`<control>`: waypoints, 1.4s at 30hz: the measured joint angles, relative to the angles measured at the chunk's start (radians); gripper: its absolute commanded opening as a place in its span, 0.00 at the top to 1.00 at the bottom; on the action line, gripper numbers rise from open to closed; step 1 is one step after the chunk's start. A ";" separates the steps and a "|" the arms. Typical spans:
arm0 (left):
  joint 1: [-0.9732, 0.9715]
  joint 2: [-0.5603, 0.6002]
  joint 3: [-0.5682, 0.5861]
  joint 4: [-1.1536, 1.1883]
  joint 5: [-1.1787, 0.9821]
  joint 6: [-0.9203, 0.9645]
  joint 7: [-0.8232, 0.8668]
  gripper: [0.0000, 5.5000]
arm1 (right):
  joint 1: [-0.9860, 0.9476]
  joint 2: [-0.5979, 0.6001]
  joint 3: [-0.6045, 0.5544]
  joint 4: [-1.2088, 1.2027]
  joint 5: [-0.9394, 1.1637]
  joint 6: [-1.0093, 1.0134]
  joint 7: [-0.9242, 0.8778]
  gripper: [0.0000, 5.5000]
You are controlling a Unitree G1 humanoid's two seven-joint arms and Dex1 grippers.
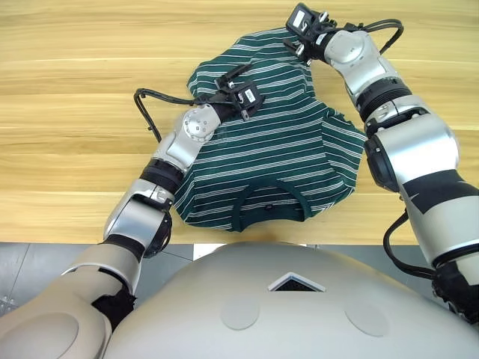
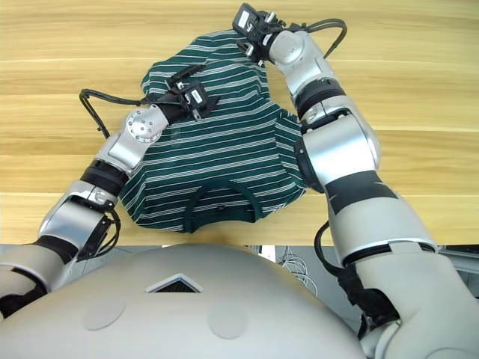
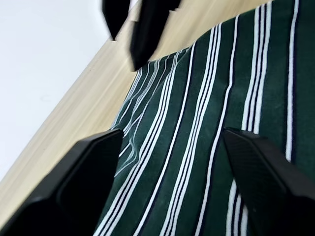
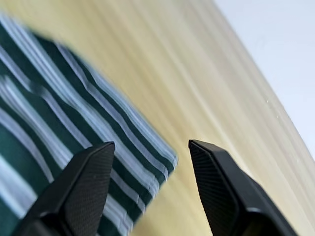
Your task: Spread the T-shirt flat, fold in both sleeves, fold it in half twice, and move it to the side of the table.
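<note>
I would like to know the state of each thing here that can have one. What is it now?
T-shirt: crumpled on the table, not yet spread flat, collar toward the robot.
Left tool: open, over the T-shirt.
Right tool: open, at the T-shirt's far edge.

From the head, twice: looking forward and down onto shirt (image 1: 284,149) and table (image 1: 75,90), nearly the same scene. From each wrist: close up, low over shirt edge and table.
</note>
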 measured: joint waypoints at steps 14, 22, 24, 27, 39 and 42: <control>0.297 -0.087 0.082 -0.592 -0.533 0.824 -0.306 0.34 | 0.028 -0.011 -0.008 0.003 -0.108 0.015 0.005 0.49; 0.301 -0.090 0.152 -0.614 -0.570 0.865 -0.245 0.34 | 0.074 -0.171 0.029 -0.013 -0.177 -0.067 -0.007 0.49; 0.312 -0.088 0.203 -0.647 -0.595 0.872 -0.219 0.34 | 0.096 -0.205 0.030 -0.022 -0.182 -0.080 -0.027 0.49; 0.319 -0.086 0.271 -0.765 -0.647 0.900 -0.208 0.34 | 0.117 -0.238 0.034 -0.032 -0.195 -0.094 -0.054 0.49; 0.319 -0.116 0.248 -0.739 -0.668 0.871 -0.171 0.34 | -0.003 -0.171 -0.100 -0.124 -0.062 -0.244 -0.065 0.49; 0.278 -0.117 0.213 -0.597 -0.566 0.706 -0.144 0.34 | -0.066 -0.083 -0.132 -0.099 -0.018 -0.222 -0.025 0.49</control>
